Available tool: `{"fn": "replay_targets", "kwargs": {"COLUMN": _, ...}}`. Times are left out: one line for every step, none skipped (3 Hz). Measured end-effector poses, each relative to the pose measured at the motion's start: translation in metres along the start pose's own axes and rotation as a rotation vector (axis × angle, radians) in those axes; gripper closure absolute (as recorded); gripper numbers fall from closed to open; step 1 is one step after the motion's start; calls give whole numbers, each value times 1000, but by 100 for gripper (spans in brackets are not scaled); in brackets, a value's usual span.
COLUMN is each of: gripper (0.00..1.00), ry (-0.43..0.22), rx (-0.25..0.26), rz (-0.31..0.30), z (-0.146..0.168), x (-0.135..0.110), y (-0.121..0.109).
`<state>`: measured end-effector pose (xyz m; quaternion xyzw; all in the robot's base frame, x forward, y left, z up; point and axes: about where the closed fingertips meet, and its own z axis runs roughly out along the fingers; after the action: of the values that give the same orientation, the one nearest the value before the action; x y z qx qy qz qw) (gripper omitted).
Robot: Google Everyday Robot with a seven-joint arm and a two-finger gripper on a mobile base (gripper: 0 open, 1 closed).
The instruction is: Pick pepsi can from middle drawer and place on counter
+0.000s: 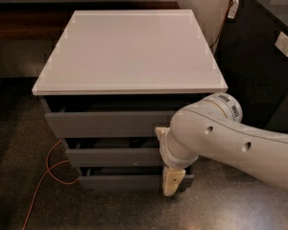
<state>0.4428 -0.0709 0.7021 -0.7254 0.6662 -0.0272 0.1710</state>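
Three grey flat-fronted drawers (113,156), one pale-grey glossy tabletop (129,51).
One cream gripper (172,185) at the drawers' right end, below the tabletop; one orange cable (48,164) to its left.
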Motion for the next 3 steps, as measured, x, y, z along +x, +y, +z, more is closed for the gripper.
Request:
{"fn": "replay_targets", "kwargs": {"gripper": 0, "ry": -34, "rx": 12, "rz": 21, "z": 31, "x": 11, "y": -10}}
{"fn": "replay_targets", "kwargs": {"gripper": 0, "ry": -98, "rx": 26, "rz": 29, "z": 63, "x": 16, "y": -18}}
{"fn": "replay_targets", "kwargs": {"gripper": 0, "ry": -140, "rx": 40, "rz": 22, "z": 89, "x": 19, "y": -22}}
